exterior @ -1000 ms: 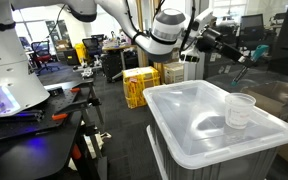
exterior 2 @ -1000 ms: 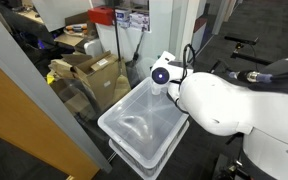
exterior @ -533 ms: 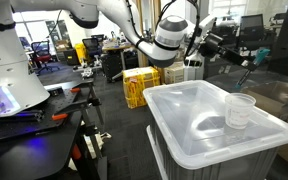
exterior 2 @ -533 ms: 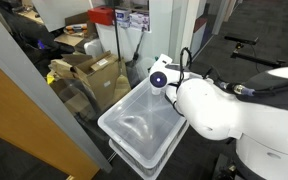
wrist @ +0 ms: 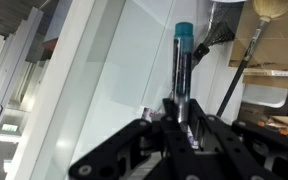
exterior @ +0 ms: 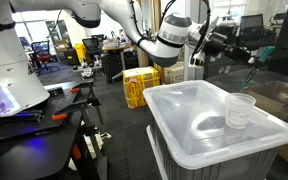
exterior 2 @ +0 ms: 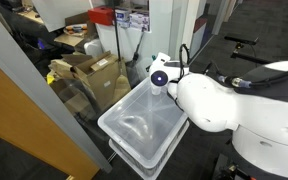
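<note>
In the wrist view my gripper (wrist: 181, 116) is shut on a slim grey marker (wrist: 181, 65) with a teal cap, which stands out straight past the fingertips. In an exterior view the gripper (exterior: 218, 42) hangs high above the far side of a translucent white bin (exterior: 184, 150), wrist tilted. A clear plastic cup (exterior: 240, 110) stands upright on the bin's right part, well below the gripper. From the opposite side the arm's white body (exterior 2: 219, 100) looms over the bin (exterior 2: 124, 135) and hides the gripper.
Yellow crates (exterior: 139, 86) stand on the floor behind the bin. A black bench with tools (exterior: 34, 115) and a white robot base (exterior: 9, 60) fill the left. Cardboard boxes (exterior 2: 94, 70) and a wooden panel (exterior 2: 24, 120) lie beyond the bin.
The arm has swung a little down and to the right above the bin, still gripping the marker. Cup and bin have not moved.
</note>
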Robot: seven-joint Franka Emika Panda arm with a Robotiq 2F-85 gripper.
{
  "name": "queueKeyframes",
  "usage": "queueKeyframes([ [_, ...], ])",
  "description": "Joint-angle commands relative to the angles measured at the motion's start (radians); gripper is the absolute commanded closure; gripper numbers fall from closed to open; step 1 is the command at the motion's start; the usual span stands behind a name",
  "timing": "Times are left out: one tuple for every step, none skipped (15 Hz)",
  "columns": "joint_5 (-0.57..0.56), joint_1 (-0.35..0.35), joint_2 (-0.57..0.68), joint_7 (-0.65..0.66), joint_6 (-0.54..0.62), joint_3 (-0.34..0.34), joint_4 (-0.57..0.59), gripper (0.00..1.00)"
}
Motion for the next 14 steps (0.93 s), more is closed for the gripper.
queueKeyframes([
  [-0.072, -0.023, 0.000, 0.056, 0.034, -0.007, 0.031, 0.95],
  [-0.086, -0.024, 0.000, 0.064, 0.032, -0.008, 0.036, 0.95],
  [-0.094, -0.026, 0.000, 0.069, 0.032, -0.006, 0.041, 0.95],
  [-0.101, -0.026, 0.000, 0.080, 0.033, -0.006, 0.043, 0.56],
  [-0.109, -0.025, 0.000, 0.092, 0.035, -0.009, 0.043, 0.55],
  [-0.112, -0.027, 0.000, 0.102, 0.039, -0.009, 0.044, 0.49],
  [-0.118, -0.026, 0.000, 0.111, 0.040, -0.012, 0.042, 0.42],
  [-0.115, -0.026, 0.000, 0.119, 0.040, -0.012, 0.041, 0.35],
  [-0.115, -0.027, 0.000, 0.123, 0.044, -0.012, 0.040, 0.26],
  [-0.112, -0.025, 0.000, 0.125, 0.045, -0.013, 0.037, 0.19],
  [-0.104, -0.022, 0.000, 0.125, 0.040, -0.013, 0.034, 0.11],
  [-0.099, -0.019, 0.000, 0.124, 0.044, -0.013, 0.029, 0.04],
  [-0.078, -0.012, 0.000, 0.106, 0.045, -0.007, 0.020, 0.00],
  [0.018, -0.004, -0.002, 0.017, 0.044, 0.004, 0.007, 0.00],
])
